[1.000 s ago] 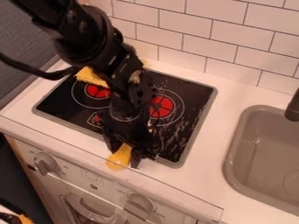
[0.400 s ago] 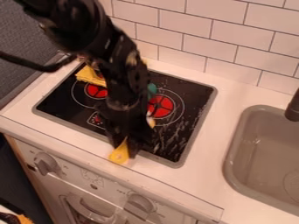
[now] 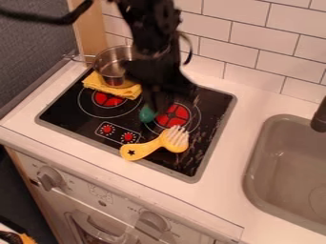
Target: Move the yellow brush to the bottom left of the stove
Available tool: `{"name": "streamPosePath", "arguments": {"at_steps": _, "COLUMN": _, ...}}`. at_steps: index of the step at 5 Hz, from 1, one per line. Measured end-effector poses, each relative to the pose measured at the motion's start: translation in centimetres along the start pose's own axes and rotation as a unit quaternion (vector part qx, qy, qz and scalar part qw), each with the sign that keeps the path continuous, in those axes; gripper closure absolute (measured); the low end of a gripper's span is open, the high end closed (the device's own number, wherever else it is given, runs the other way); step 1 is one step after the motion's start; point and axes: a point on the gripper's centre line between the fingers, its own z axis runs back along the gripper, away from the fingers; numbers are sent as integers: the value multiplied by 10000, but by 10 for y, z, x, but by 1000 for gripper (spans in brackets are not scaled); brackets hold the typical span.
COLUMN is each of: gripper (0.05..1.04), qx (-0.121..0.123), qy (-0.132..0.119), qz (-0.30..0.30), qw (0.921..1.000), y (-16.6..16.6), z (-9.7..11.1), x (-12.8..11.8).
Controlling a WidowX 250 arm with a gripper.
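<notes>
The black gripper hangs over the back middle of the stove, apart from the brush and behind it. Lying across the stove's front edge is the yellow brush. Its handle end, marked with a dark star, points left and rests at the front rim; its head, with white bristles, lies to the right, just in front of the right burner.
A green object sits between the burners, close below the gripper. Behind it to the left, a metal pot stands at a folded yellow cloth. The sink is at the right.
The gripper has moved up and back, away from the front edge. The brush, earlier mostly hidden beneath it, now lies uncovered, its handle end slightly farther back. The pot and green object have come into clear view.
</notes>
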Motion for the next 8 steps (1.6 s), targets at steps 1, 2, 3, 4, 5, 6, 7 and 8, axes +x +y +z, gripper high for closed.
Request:
{"name": "streamPosePath", "arguments": {"at_steps": 1, "gripper": 1033, "qx": -5, "qy": 237, "qz": -4, "qw": 9997, "y": -9, "z": -23, "x": 23}}
{"name": "streamPosePath", "arguments": {"at_steps": 2, "gripper": 1011, "qx": 22, "qy": 412, "qz": 44, "qw": 9991, "y": -13, "z": -41, "x": 37}}
{"name": "streamPosePath", "arguments": {"at_steps": 3, "gripper": 854, "qx": 4, "qy": 435, "qz": -348, "qw": 9984, "y": -13, "z": -42, "x": 32}}
{"name": "streamPosePath", "arguments": {"at_steps": 4, "gripper": 610, "qx": -91, "qy": 146, "qz": -667, "qw": 9976, "y": -16, "z": -22, "x": 28}}
{"name": "streamPosePath", "arguments": {"at_steps": 5, "gripper": 301, "qx": -286, "qy": 53, "qz": -1006, "qw": 9945, "y": -21, "z": -14, "x": 20}}
{"name": "streamPosePath", "arguments": {"at_steps": 6, "gripper": 82, "qx": -333, "qy": 168, "qz": -1217, "qw": 9919, "y": -13, "z": -18, "x": 10}}
{"name": "streamPosePath", "arguments": {"at_steps": 7, "gripper": 79, "qx": -373, "qy": 547, "qz": -1374, "qw": 9883, "y": -12, "z": -40, "x": -4}}
{"name": "streamPosePath", "arguments": {"at_steps": 8, "gripper": 83, "qx": -386, "qy": 959, "qz": -1488, "qw": 9834, "y": -12, "z": -61, "x": -19}}
